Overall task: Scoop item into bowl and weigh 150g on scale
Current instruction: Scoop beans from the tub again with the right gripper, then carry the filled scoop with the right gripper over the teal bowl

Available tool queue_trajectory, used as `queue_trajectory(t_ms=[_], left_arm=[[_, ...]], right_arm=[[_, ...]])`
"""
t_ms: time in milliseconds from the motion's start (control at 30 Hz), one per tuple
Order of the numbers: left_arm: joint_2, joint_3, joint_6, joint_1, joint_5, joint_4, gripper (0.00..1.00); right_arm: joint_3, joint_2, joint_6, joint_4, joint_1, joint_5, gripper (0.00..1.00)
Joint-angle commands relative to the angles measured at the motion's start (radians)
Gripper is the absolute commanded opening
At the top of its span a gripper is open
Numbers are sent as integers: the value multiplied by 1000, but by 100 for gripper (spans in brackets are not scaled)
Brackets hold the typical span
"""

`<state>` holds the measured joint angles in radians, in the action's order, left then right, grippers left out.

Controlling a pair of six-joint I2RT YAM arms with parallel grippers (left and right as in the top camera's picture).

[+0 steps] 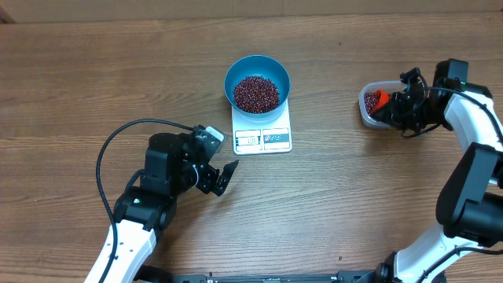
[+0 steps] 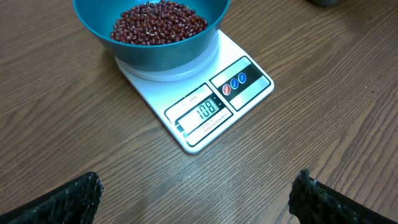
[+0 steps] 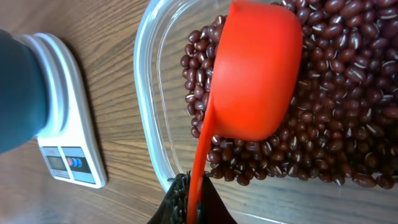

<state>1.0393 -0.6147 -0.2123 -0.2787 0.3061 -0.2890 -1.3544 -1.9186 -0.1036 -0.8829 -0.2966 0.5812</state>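
Here, left arm (image 1: 165,169) angled toward scale (image 1: 263,139), jaws released; right jaws clenched on scoop (image 3: 255,68), in beans (image 3: 348,137)

Matt wood-grain table (image 1: 78,79), glossy plastic scoop (image 3: 255,74), clear plastic tub (image 3: 146,93), smooth scale (image 2: 205,112)

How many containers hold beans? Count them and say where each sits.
2. The blue bowl sits on the scale, mid-table; the clear tub sits on the right side, with the orange scoop in it. The scoop's inside is hidden.
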Motion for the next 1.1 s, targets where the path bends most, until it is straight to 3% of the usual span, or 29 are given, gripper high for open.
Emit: queue_trajectory(t_ms=[0, 333, 867, 1067], left_arm=[[8, 0, 11, 3, -2, 1, 99], [8, 0, 11, 3, -2, 1, 100], [8, 0, 11, 3, -2, 1, 100], [8, 0, 11, 3, -2, 1, 100]], right_arm=[[5, -22, 1, -9, -32, 127, 4], [5, -22, -10, -14, -146, 326, 4], [5, -22, -57, -78, -264, 469, 4], [5, -21, -198, -136, -297, 634, 4]])
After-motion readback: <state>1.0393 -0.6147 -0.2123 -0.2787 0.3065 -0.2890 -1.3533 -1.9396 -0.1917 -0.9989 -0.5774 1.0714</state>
